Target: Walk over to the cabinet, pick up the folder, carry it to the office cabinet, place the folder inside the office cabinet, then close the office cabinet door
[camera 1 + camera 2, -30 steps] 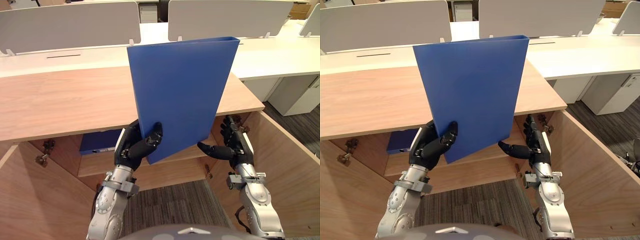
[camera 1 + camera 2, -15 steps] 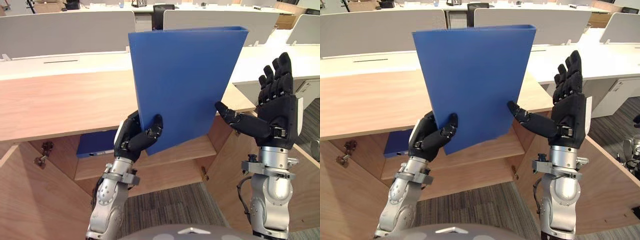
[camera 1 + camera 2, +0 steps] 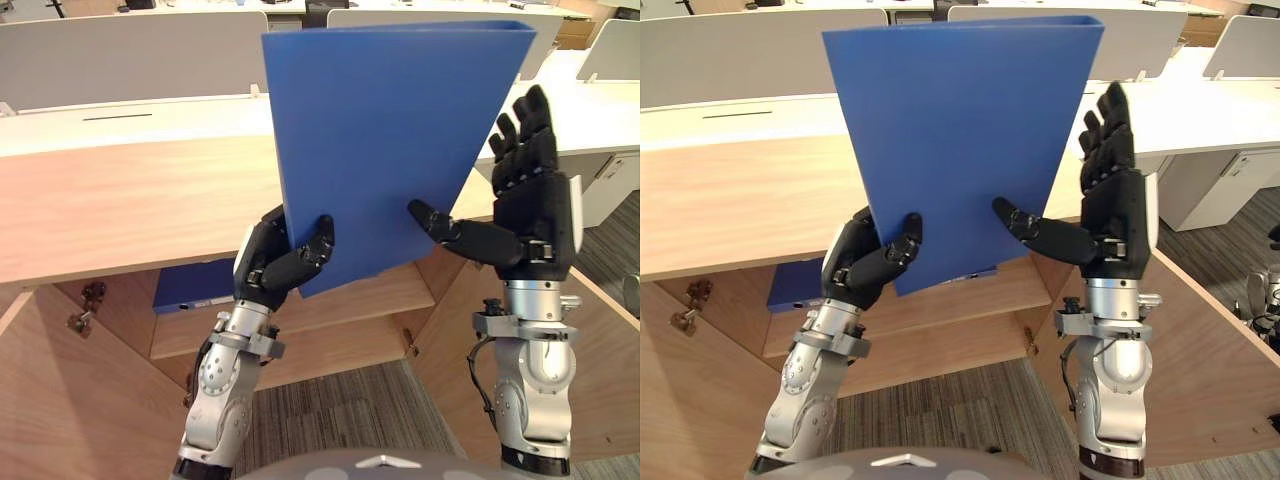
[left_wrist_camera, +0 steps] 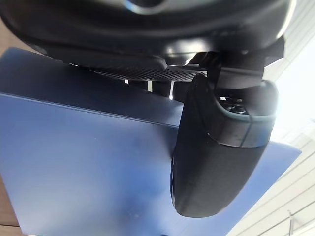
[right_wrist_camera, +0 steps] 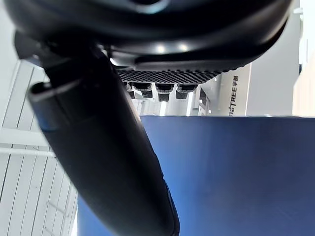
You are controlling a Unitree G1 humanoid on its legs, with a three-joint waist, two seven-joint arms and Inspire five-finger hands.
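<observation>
- The two head views looked forward and down from above the arms, over the raised blue folder [image 3: 390,140] to the wooden counter [image 3: 120,200] and the white desks [image 3: 200,110] past its far edge.
- They sat just side by side and shared nearly everything: the folder, the left hand [image 3: 275,265], the right hand [image 3: 530,210], the counter, and the shelf [image 3: 400,295] under its near edge. The right eye view set the folder a little further left.
- The left wrist view looked along its own hand from very close, onto the folder's face under the thumb [image 4: 216,157].
- The right wrist view, equally close, faced the same folder from the other side.
</observation>
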